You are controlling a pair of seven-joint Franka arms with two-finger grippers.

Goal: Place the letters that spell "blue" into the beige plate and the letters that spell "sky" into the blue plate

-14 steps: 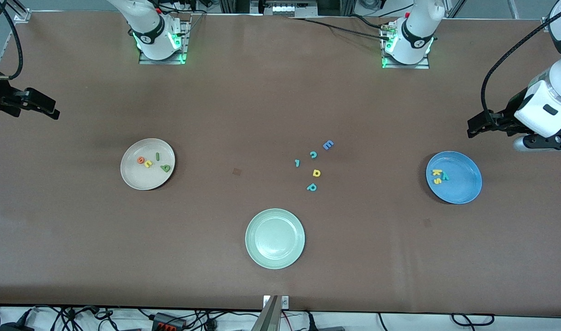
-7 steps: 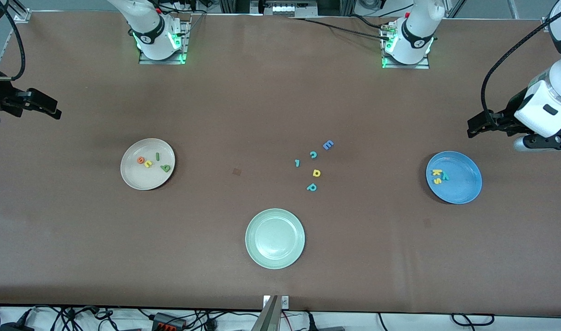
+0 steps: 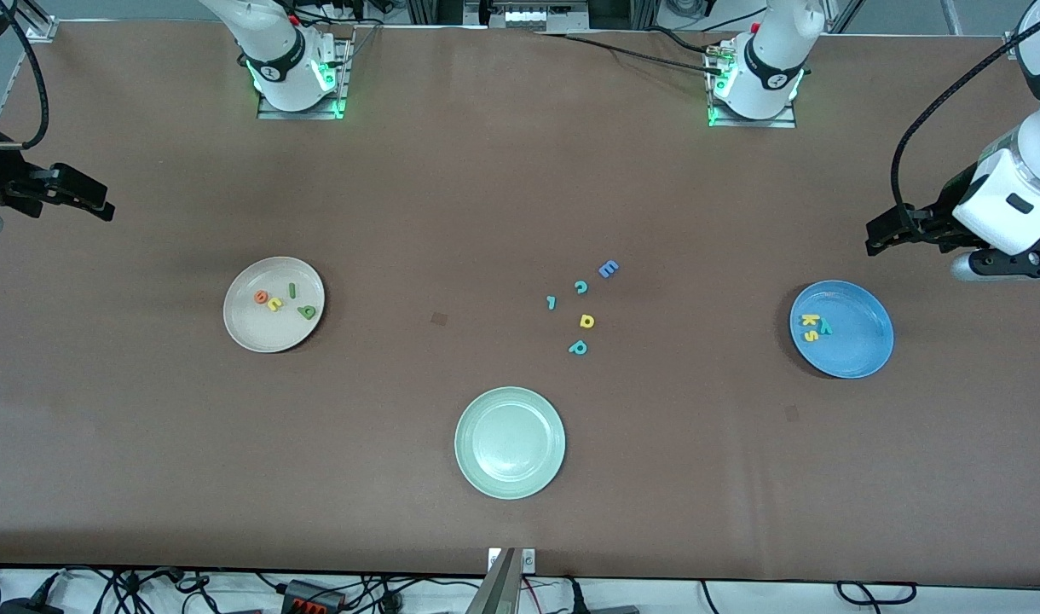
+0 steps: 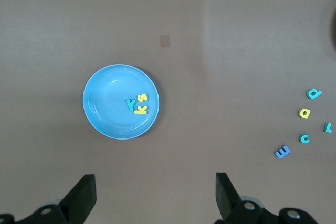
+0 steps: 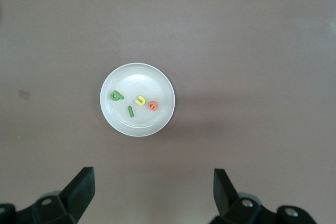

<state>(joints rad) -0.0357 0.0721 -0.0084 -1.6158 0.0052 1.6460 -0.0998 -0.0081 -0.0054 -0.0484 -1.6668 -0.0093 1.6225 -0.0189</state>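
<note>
The beige plate [image 3: 256,334] lies toward the right arm's end and holds the orange e [image 3: 261,297], yellow u [image 3: 274,303], dark green l [image 3: 292,291] and green b [image 3: 307,311]. The blue plate [image 3: 861,345] lies toward the left arm's end with the yellow k [image 3: 810,321], yellow s [image 3: 811,335] and teal y [image 3: 825,327] in it. My left gripper [image 3: 874,239] hangs open and empty high above the table beside the blue plate [image 4: 107,111]. My right gripper [image 3: 104,203] hangs open and empty by the table's end, looking down on the beige plate [image 5: 137,80].
A pale green plate [image 3: 510,443] lies near the front edge with nothing in it. Loose letters sit mid-table: a blue E [image 3: 608,269], teal c [image 3: 580,287], a small teal piece [image 3: 551,301], a yellow d-shape [image 3: 586,321] and a teal p [image 3: 578,347].
My right gripper has stayed in place. The left gripper, the plates and the letters have not moved.
</note>
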